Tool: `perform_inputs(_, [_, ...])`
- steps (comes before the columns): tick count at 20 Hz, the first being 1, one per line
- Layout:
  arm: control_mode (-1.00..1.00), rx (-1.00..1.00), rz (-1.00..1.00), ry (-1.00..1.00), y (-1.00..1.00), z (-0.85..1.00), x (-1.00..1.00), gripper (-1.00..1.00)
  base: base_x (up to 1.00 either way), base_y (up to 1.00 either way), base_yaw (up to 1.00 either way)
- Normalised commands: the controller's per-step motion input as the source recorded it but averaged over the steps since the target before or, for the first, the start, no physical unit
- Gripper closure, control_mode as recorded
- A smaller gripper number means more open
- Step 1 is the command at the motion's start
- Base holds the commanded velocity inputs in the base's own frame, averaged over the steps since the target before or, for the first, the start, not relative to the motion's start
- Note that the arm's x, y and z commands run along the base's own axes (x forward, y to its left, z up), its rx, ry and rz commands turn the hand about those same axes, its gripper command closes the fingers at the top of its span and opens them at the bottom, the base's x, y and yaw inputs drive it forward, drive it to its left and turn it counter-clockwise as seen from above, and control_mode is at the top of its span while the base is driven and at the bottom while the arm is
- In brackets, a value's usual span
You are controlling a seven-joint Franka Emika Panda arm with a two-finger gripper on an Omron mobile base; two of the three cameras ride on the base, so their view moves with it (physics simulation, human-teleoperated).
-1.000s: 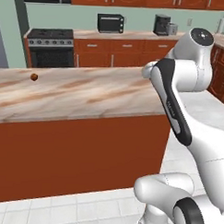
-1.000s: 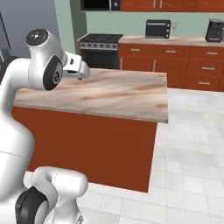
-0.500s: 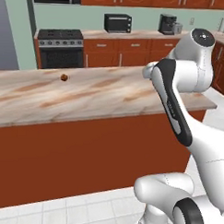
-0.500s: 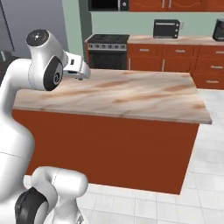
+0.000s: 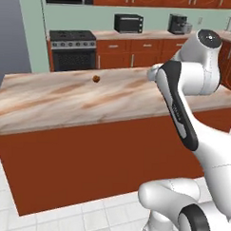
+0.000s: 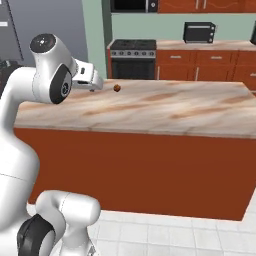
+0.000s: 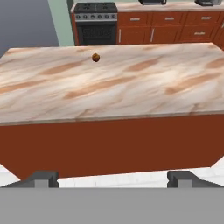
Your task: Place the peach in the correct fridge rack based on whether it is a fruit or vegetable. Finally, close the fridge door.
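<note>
The peach (image 5: 96, 79) (image 6: 117, 88) (image 7: 96, 57) is a small orange-brown ball lying toward the far side of the marble island counter (image 5: 66, 98) (image 7: 131, 83). My gripper (image 7: 112, 179) (image 6: 93, 85) is held back on the near side of the island, above floor level and well short of the peach. It is open, its two dark fingertips (image 7: 43, 177) stand wide apart and nothing is between them. A dark-grey fridge panel (image 6: 47, 30) (image 5: 11, 32) rises at the far left behind the island. The fridge rack is out of view.
The island's red-brown front wall (image 7: 109, 144) stands between me and the peach. Behind it are a black stove (image 5: 72, 49), red-brown cabinets (image 6: 210, 65), a toaster oven (image 6: 199, 32) and a coffee machine (image 5: 176, 24). White tiled floor (image 5: 60, 219) lies below.
The whole picture has shifted, so the base has driven: the island and the peach now sit further right in both base views. The arm keeps its pose.
</note>
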Motion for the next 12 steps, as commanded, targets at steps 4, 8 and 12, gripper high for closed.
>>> perform_inputs(4, [1.0, 0.0, 0.0, 0.0, 0.0, 0.0, 0.0, -1.0, 0.0, 1.0, -0.16])
perform_inputs(8, [1.0, 0.0, 0.0, 0.0, 0.0, 0.0, 0.0, -1.0, 0.0, 1.0, -0.18])
perform_inputs(12, [1.0, 0.0, 0.0, 0.0, 0.0, 0.0, 0.0, -1.0, 0.01, 1.0, -0.17])
